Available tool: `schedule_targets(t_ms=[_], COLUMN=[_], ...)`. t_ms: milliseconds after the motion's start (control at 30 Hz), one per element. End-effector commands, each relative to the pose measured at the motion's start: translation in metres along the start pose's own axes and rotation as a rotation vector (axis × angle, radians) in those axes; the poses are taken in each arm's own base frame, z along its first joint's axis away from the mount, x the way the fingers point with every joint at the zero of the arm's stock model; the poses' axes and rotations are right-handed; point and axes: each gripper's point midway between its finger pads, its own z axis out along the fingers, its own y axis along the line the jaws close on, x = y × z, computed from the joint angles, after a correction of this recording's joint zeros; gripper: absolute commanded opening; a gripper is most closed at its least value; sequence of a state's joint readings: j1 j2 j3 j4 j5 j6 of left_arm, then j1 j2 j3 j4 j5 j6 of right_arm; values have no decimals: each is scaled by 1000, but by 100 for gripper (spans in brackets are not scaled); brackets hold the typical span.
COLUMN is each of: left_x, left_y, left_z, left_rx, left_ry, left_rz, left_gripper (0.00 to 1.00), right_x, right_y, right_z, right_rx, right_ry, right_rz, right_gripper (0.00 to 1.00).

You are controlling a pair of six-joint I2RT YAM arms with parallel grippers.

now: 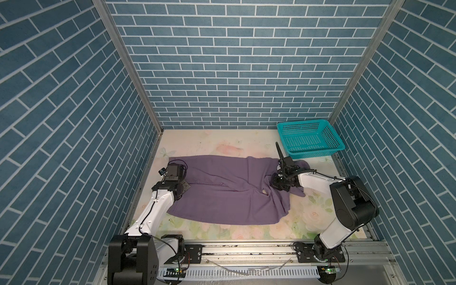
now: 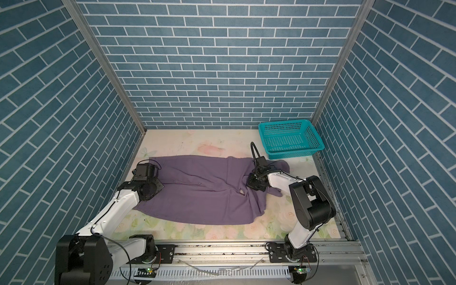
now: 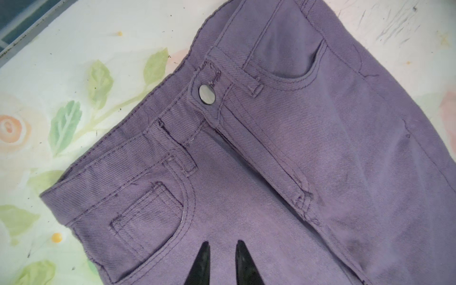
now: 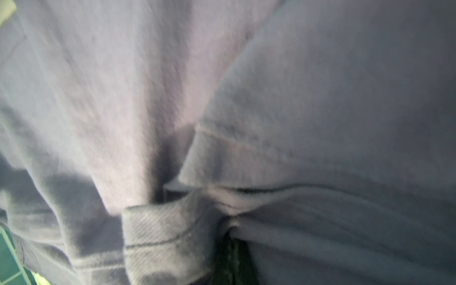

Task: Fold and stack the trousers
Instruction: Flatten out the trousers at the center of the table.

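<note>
**A:** What do we enter under garments?

**B:** One pair of trousers, muted purple. In both top views we see it spread across the middle of the floral table. The waistband is toward the left arm, and the two legs run toward the right arm. One leg end lies just beside the basket; we cannot tell whether it touches.

**A:** Fittings on the waistband?

**B:** In the left wrist view we count one metal button, two curved front pockets, and one small coin pocket set inside one of them.

**A:** Containers?

**B:** One teal perforated basket, at the far right corner of the table.

**A:** And grippers?

**B:** Two, one per arm. The left gripper hangs over the front of the trousers near the coin pocket. Its two dark fingers stand a narrow gap apart, and the cloth beneath them lies flat. The right gripper is down at the leg ends with its jaws closed. In its wrist view, hemmed cloth is bunched right at the fingers, so we enter it as holding the trousers.
</note>
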State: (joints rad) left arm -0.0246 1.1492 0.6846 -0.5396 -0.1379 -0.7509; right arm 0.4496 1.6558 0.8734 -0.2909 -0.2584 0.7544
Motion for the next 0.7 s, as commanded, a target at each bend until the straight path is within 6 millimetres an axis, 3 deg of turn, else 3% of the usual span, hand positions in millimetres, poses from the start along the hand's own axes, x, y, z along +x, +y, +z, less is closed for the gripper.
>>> schedule_targets(t_ms=[0,200,333,400,500,667], left_x=[4,15,21,23,23,22], left_y=[3,3,3,2,0,2], left_z=[6,19,26,28,27,24], left_rx=[-21,-15,-18,-16,-8,-9], left_ry=[10,46,73,83,86,76], left_rz=[19,19,27,29,31,37], left_gripper=[21,22,21,22,22,22], right_x=[28,15,29,37,44,53], right_y=[-35,-70,-106,-119,-125,-129], right_z=[-25,-116,-143,-142,-125,-95], right_rx=[131,145,208,212,130,89], right_ry=[85,-77,-110,-98,-64,8], right_rz=[57,165,270,322,395,421], right_gripper=[7,26,39,46,49,39])
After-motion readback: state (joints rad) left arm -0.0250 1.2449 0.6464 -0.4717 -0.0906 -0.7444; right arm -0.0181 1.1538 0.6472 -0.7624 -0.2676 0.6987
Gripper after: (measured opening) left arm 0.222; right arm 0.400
